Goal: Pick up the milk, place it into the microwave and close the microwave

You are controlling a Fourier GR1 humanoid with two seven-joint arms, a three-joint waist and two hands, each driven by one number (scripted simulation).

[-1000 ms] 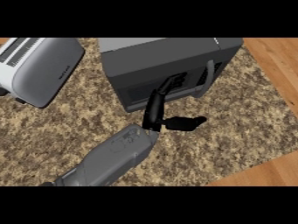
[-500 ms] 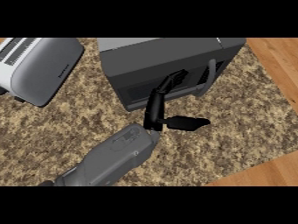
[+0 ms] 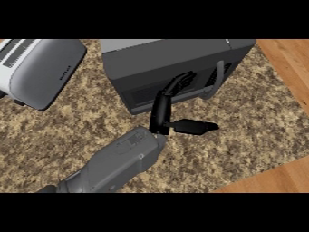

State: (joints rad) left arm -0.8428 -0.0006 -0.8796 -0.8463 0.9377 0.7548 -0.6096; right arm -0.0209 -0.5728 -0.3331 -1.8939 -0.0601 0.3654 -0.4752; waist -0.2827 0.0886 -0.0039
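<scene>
The dark grey microwave [image 3: 150, 63] stands at the top middle of the counter, its door looking shut and its pale handle [image 3: 217, 79] on the right. My left hand [image 3: 161, 108] reaches up from the grey forearm and lays its straight fingers [image 3: 178, 84] against the door front, left of the handle. Its thumb [image 3: 193, 127] sticks out to the right above the counter. The hand holds nothing. No milk shows anywhere. My right hand is out of view.
A silver toaster [image 3: 33, 70] lies at the upper left on the speckled counter [image 3: 250, 136]. The counter's edge runs diagonally at the right, with wooden floor [image 3: 297, 68] beyond it.
My left hand's fingers have slid a little farther up the microwave door. The microwave and toaster have not moved.
</scene>
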